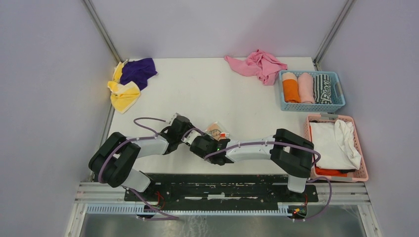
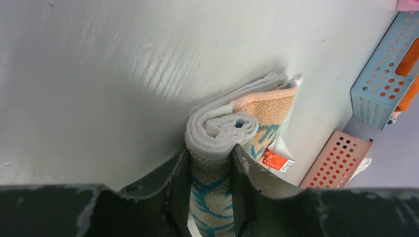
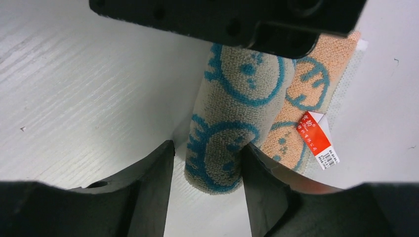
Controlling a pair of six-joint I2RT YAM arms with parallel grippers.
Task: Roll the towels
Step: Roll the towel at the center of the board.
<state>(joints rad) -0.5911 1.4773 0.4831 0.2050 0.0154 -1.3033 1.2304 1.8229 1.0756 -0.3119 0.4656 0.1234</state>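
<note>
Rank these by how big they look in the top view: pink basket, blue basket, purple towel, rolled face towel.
1. pink basket
2. blue basket
3. purple towel
4. rolled face towel, partly covered, so its full size is unsure

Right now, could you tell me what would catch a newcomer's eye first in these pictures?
Near the table front, both arms meet over a rolled cartoon-face towel: the left gripper clamps it, the right gripper straddles its end, open. A yellow towel and a purple towel lie crumpled at the far left corner.
</note>
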